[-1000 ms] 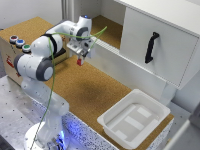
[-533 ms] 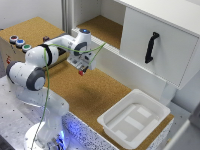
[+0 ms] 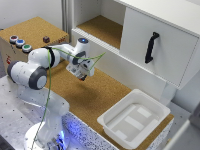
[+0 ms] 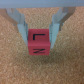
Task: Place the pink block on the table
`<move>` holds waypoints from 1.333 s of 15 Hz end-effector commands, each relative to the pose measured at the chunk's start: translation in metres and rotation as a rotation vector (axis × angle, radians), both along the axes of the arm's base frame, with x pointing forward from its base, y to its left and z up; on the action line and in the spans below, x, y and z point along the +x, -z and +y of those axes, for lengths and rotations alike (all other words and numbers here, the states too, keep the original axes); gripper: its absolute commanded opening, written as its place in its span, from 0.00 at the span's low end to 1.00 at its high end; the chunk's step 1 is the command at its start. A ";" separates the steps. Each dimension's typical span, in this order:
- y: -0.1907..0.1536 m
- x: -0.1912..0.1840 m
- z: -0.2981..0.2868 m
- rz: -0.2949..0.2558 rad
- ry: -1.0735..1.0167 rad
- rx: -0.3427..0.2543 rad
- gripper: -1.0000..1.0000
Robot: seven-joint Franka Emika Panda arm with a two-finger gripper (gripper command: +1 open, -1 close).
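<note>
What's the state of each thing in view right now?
gripper: shut on the pink block, low over the table.
pink block: held between the fingers, upright; clear of the cork.
table: bears the white tray.
white tray: nothing visible inside.
cabinet door: slid to the right, left side open.

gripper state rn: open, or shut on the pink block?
Shut on the pink block: in the wrist view both fingers press its sides, with the table beneath. The block is clear of the table.
</note>
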State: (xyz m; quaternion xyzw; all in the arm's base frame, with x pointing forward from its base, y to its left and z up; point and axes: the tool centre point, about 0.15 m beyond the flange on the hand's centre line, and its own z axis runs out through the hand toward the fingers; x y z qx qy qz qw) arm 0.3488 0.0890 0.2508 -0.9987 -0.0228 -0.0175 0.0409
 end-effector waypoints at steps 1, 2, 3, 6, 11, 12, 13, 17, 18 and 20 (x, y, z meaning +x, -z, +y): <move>0.041 0.023 0.029 0.072 0.021 0.016 0.00; 0.043 0.023 0.031 0.079 0.033 0.016 0.00; 0.045 0.020 0.032 0.087 0.050 0.009 0.00; 0.035 0.015 0.034 0.058 0.080 -0.025 1.00; -0.025 0.011 0.034 -0.039 0.119 -0.027 1.00; -0.041 0.009 0.035 -0.054 0.124 -0.011 1.00; -0.053 0.008 0.039 -0.068 0.123 0.005 1.00; -0.091 0.007 0.069 -0.106 0.127 0.098 1.00; -0.093 0.008 0.073 -0.107 0.123 0.102 1.00; -0.093 0.008 0.073 -0.107 0.123 0.102 1.00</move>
